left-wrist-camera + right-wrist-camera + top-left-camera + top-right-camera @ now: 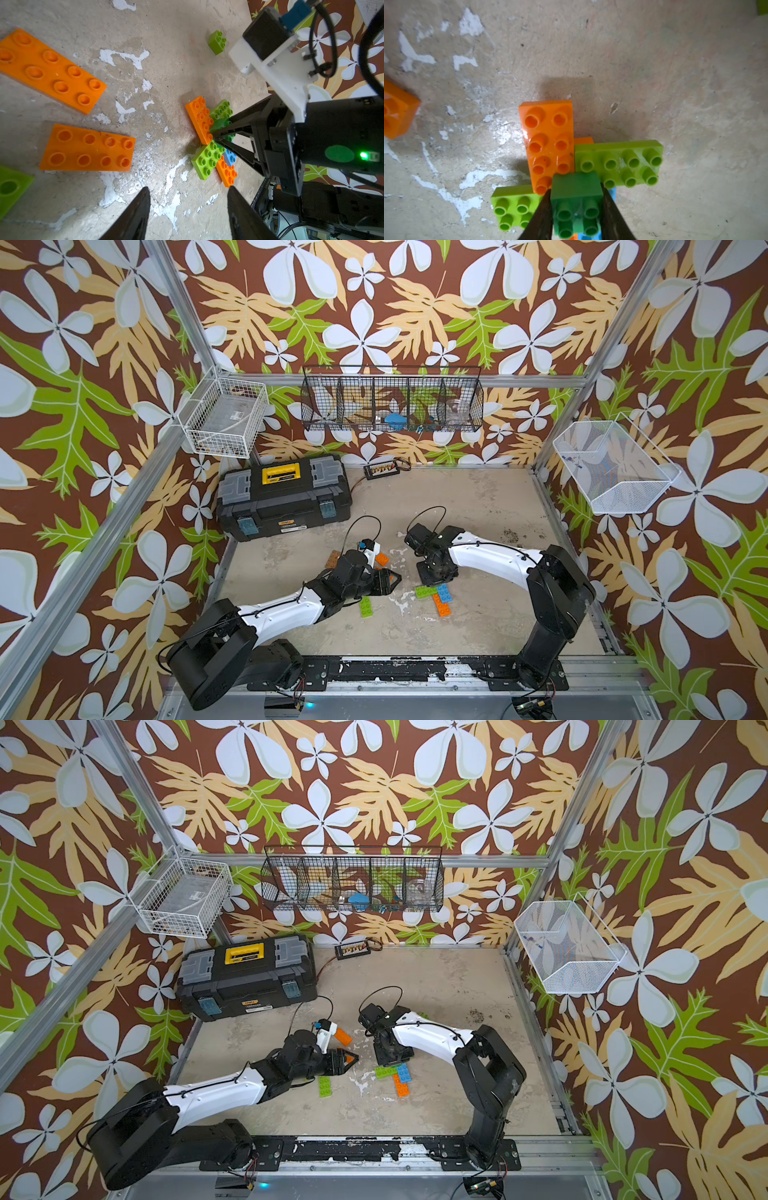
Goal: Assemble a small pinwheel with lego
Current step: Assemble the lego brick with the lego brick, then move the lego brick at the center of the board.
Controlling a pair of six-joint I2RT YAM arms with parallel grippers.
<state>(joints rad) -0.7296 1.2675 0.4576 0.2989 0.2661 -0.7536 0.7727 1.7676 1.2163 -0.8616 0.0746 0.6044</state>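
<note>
1. Seating hub: your right gripper (575,188) pinches the dark green square (576,209) on the pinwheel (550,143) centre, frame's lower middle.
2. Your left gripper (188,191): jaws apart, empty.
3. Next, probably: press it down, let go.

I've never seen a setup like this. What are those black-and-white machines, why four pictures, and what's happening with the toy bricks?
They are two robot arms, each ending in a two-fingered gripper. The two wide pictures come from a twin camera overhead; the two close-ups come from cameras on the arms' wrists. On the table lie loose orange bricks, a loose lime brick and a pinwheel of crossed bricks. The right gripper pinches a small dark green brick over the pinwheel's middle. The left gripper is open and empty. A toolbox sits at the back.
</note>
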